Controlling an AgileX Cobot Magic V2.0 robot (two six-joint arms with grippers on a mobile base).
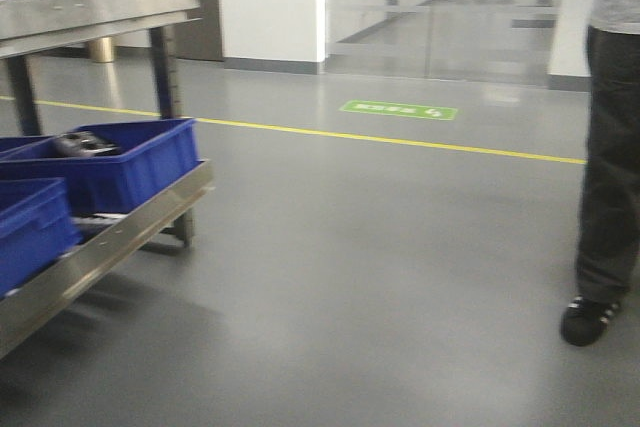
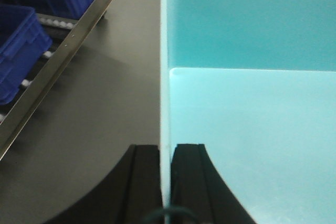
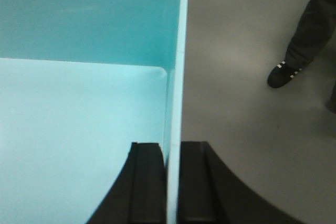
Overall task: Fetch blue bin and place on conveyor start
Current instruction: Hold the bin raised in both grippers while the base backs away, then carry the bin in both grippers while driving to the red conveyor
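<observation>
Beyond the blue bin [image 2: 247,24], open floor [image 1: 380,277] lies between roller rack [image 1: 110,237] and person [image 1: 610,177].

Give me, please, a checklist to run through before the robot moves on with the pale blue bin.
1. The left gripper clamps one side wall of the blue bin: ok.
2. The right gripper clamps the opposite wall: ok.
3. Bin interior empty where visible: ok.
4. Floor gap between bin and roller rack: ok.
5. Way ahead free of the person standing on the right: ok.
6. Conveyor start located: cannot tell, in no view.
</observation>
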